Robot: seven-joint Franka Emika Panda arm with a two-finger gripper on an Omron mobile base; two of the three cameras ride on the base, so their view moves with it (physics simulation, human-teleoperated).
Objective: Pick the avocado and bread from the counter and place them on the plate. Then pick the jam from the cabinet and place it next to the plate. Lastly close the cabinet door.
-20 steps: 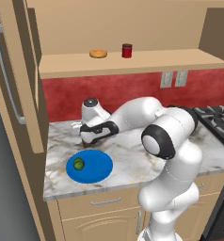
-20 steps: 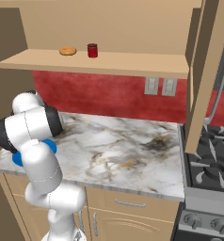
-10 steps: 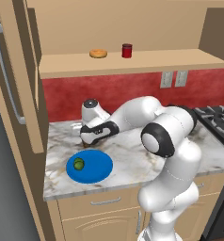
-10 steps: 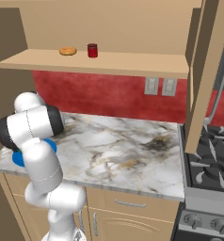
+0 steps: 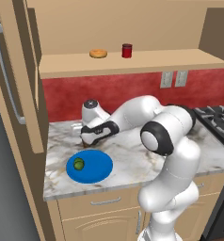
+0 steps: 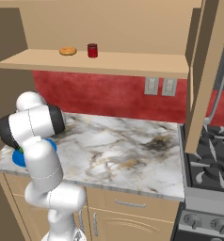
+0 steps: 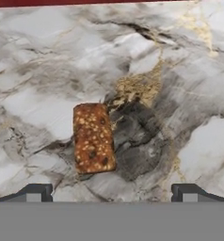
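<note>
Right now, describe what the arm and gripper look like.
The arm is glossy white, built of rounded tubular segments with dark grey bands and caps at the joints. Its hand is white with a black band, topped by a round white cap. The gripper has two small dark grey finger tips, blocky, each with a lighter grey pad. No cables show.

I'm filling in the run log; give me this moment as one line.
avocado: on plate | bread: on counter, below pincer | pincer: open, empty | jam: in cabinet
</note>
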